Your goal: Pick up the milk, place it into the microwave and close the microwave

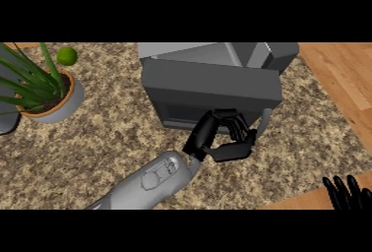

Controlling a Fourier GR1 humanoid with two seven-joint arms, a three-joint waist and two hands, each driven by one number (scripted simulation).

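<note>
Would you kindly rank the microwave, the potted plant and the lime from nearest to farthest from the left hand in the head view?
1. Microwave: right behind the left hand, at the centre.
2. Potted plant: well off to the left.
3. Lime: far left corner, beyond the plant.

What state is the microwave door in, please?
Ajar: the microwave door angles away from the body, with the left robot hand curled at its lower edge.

no readable text, labels, brands, numbers or signs on anything
</note>
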